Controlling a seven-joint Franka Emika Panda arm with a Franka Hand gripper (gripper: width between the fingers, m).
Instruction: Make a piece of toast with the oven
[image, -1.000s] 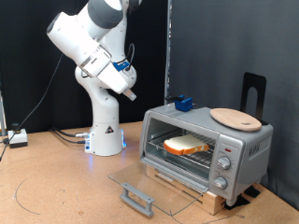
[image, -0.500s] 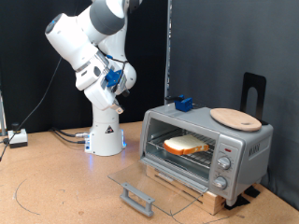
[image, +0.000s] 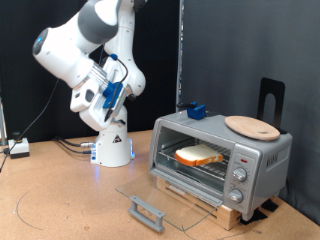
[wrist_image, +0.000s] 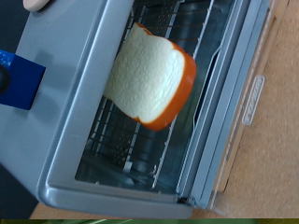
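Since a second ago the arm has swung down and away toward the exterior view's left, carrying the pincer (image: 100, 95) farther from the oven (image: 220, 155); it now hangs high above the worktop (image: 60, 195), well apart from everything on it. Whether its fingers are apart or together cannot be told from either view, and nothing is seen between them.

On top of the oven sit a round wooden plate (image: 251, 126) toward the exterior view's right and a small blue-and-black block (image: 195, 111) toward the left. Its glass door (image: 165, 197) lies dropped open, flat in front, handle toward the camera. Knobs (image: 239, 180) line the right panel.

Inside, the piece of toast (image: 200, 155) lies flat on the wire rack (wrist_image: 140, 140); the wrist view shows it pale in the middle with an orange-brown crust.

Brown board forms the worktop, with cables (image: 70, 146) near the white robot base (image: 112, 145). Black curtain backs the scene.
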